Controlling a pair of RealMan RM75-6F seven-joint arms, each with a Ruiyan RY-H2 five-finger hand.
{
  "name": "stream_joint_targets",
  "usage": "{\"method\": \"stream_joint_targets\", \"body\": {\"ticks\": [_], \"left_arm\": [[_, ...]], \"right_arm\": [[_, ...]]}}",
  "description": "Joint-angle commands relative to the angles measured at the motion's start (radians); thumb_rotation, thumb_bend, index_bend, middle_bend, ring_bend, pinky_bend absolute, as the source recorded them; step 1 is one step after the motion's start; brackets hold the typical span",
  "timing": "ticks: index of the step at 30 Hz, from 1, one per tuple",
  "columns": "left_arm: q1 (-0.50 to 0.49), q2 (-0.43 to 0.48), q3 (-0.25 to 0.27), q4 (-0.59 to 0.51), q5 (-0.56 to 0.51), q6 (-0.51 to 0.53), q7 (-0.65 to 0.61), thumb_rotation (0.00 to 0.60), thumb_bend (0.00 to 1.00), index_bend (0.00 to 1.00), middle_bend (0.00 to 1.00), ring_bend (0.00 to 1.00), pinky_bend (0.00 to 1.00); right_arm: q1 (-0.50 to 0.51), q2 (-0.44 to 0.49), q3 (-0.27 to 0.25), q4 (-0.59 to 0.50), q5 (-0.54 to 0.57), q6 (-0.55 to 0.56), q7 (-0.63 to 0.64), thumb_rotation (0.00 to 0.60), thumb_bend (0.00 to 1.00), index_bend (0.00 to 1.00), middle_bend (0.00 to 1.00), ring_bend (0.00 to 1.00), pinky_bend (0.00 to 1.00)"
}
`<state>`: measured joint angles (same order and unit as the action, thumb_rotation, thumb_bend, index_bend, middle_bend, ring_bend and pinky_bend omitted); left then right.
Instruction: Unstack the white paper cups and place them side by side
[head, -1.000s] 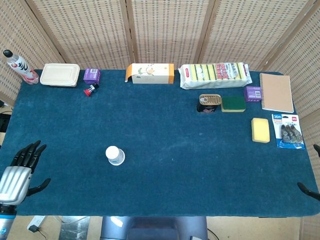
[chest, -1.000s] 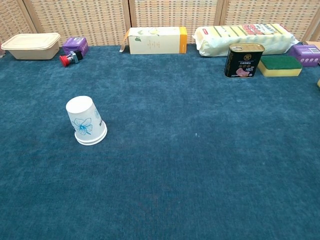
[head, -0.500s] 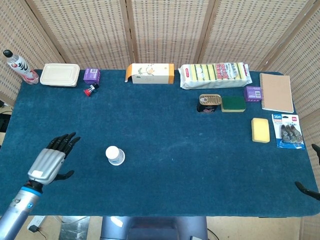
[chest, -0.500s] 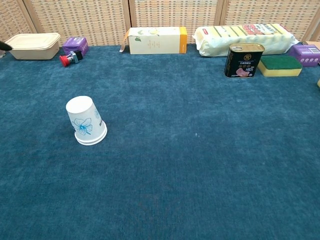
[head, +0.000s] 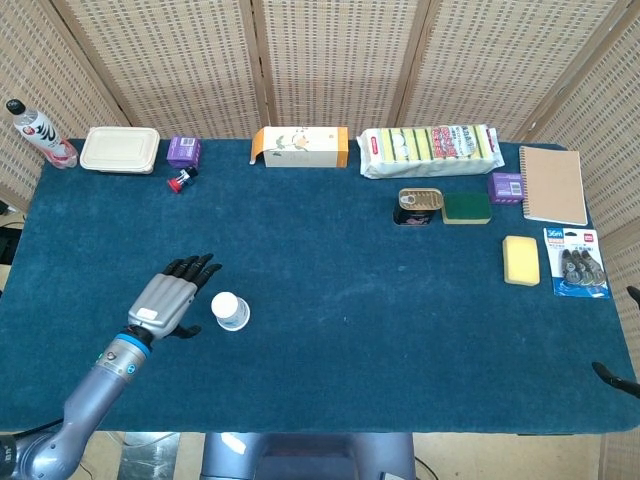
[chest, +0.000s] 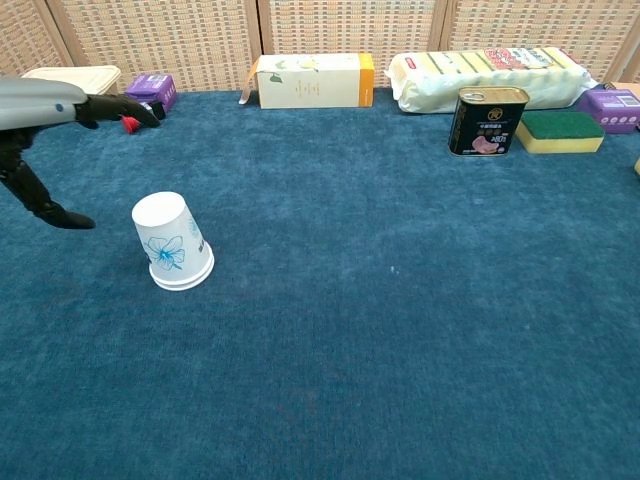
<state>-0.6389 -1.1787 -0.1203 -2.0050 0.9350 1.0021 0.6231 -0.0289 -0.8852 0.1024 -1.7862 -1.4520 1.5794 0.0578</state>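
Observation:
The stacked white paper cups (head: 229, 311) (chest: 172, 242) stand upside down on the blue table, left of centre, printed with a blue flower. My left hand (head: 173, 295) (chest: 55, 110) hovers just to the left of the cups, open, fingers stretched forward and the thumb hanging down, not touching them. Of my right hand (head: 620, 375) only dark fingertips show at the right edge of the head view, over the table's front right corner, and their state is unclear.
Along the back edge lie a bottle (head: 36, 132), lunch box (head: 120, 149), purple box (head: 183, 151), tea box (head: 300, 146) and sponge pack (head: 430, 149). A tin (head: 419, 206), sponges (head: 521, 260), notebook (head: 552, 184) and blister pack (head: 578, 262) sit at the right.
My left hand has come in from the table's front left corner, moving right and forward until it is beside the cups. The cups and the right hand have not moved.

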Motion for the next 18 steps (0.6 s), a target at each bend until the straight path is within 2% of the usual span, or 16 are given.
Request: {"method": "stream_joint_targets", "body": {"ticks": [1, 9, 18], "left_arm": [[-0.026, -0.028, 0.0, 0.002, -0.038, 0.009, 0.032, 0.6, 0.18, 0.11, 0.0, 0.0, 0.08], [-0.08, -0.077, 0.01, 0.008, -0.147, 0.049, 0.105, 0.6, 0.2, 0.17, 0.0, 0.0, 0.08], [-0.128, -0.117, 0.012, 0.015, -0.245, 0.071, 0.128, 0.6, 0.23, 0.2, 0.0, 0.0, 0.08]], "right_arm": [[0.0, 0.003, 0.001, 0.002, 0.0, -0.001, 0.01, 0.6, 0.0, 0.09, 0.0, 0.0, 0.0], [0.0, 0.007, 0.001, 0.006, -0.001, -0.001, 0.027, 0.6, 0.0, 0.09, 0.0, 0.0, 0.0], [0.004, 0.012, -0.001, 0.007, 0.0, -0.013, 0.045, 0.6, 0.0, 0.09, 0.0, 0.0, 0.0]]}}
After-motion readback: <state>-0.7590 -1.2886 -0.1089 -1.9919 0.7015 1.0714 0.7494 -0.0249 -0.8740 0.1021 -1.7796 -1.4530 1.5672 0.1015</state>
